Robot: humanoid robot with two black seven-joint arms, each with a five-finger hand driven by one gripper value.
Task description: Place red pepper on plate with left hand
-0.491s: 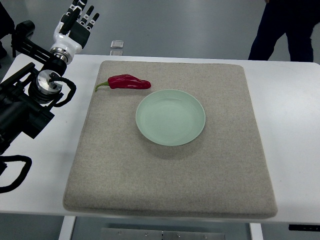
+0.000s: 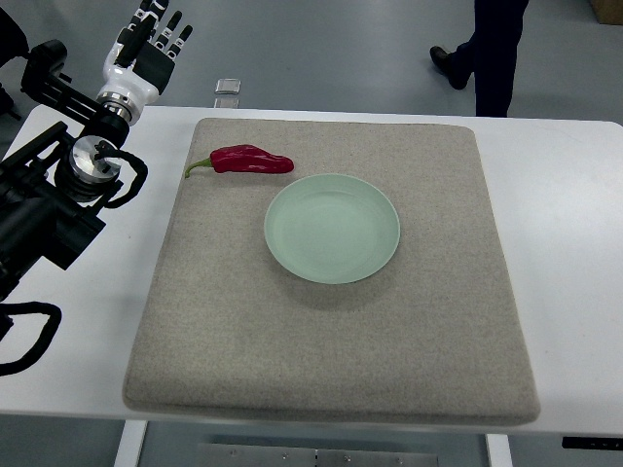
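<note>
Red pepper (image 2: 245,160) is lying on the grey felt mat (image 2: 331,341), just up-left of the pale green plate (image 2: 332,229), close but not touching. Left hand (image 2: 148,47) is way off at the table's (image 2: 574,253) far left corner, fingers loosely spread, holding nothing. No readable writing anywhere.

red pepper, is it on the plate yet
No, the red pepper lies on the mat, just off the far-left rim of the empty plate.
</note>
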